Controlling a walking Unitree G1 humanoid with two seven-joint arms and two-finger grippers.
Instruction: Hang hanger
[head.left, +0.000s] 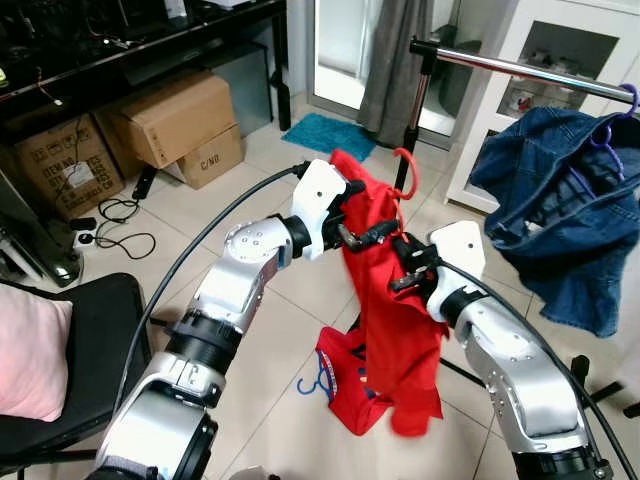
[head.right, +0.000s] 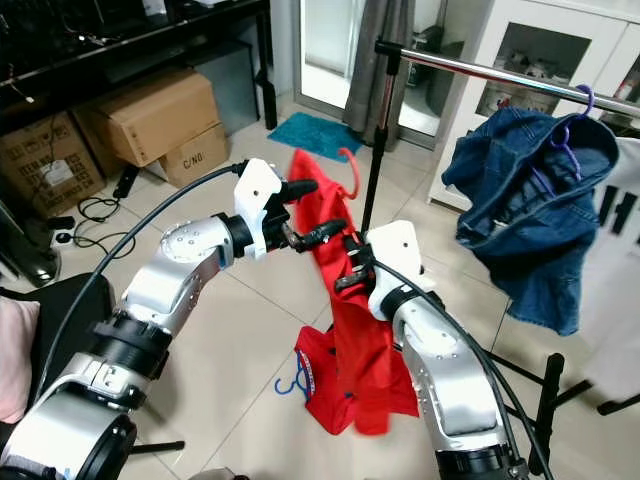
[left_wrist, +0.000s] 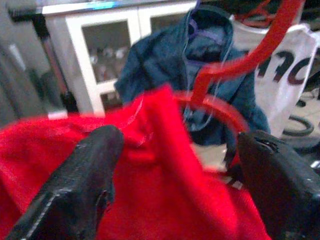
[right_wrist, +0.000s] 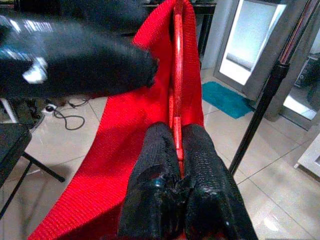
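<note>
Left eye view, read from the robot's left: cardboard boxes (head.left: 175, 125) well off beyond the left arm; then the left gripper (head.left: 363, 213), fingers apart, straddling the top edge of the red garment (head.left: 385, 300) without clamping it; in the left wrist view the two fingers (left_wrist: 82, 185) parted wide, with red cloth bunched between them and the hanger's hook rising just past the fingertips.

Next, the red hanger (head.left: 403, 180) itself, hook curling up just above and between both grippers, body buried in the cloth; likely light and stiff plastic, thin and a little slippery, while the garment is soft and limp and drags downward, its lower hem hanging free above the tiles; best held on the rigid bar near the neck, not on fabric alone.

Then the right gripper (head.left: 407, 262), touching the garment just below the hook; in the right wrist view fingers (right_wrist: 152, 165) pressed together on the hanger's red bar, cloth draped beside it.

Farther right, above both grippers, the chrome rail (head.left: 520, 68), still well apart from the hook; a denim jacket (head.left: 555, 195) already hanging there on a purple hanger.
</note>
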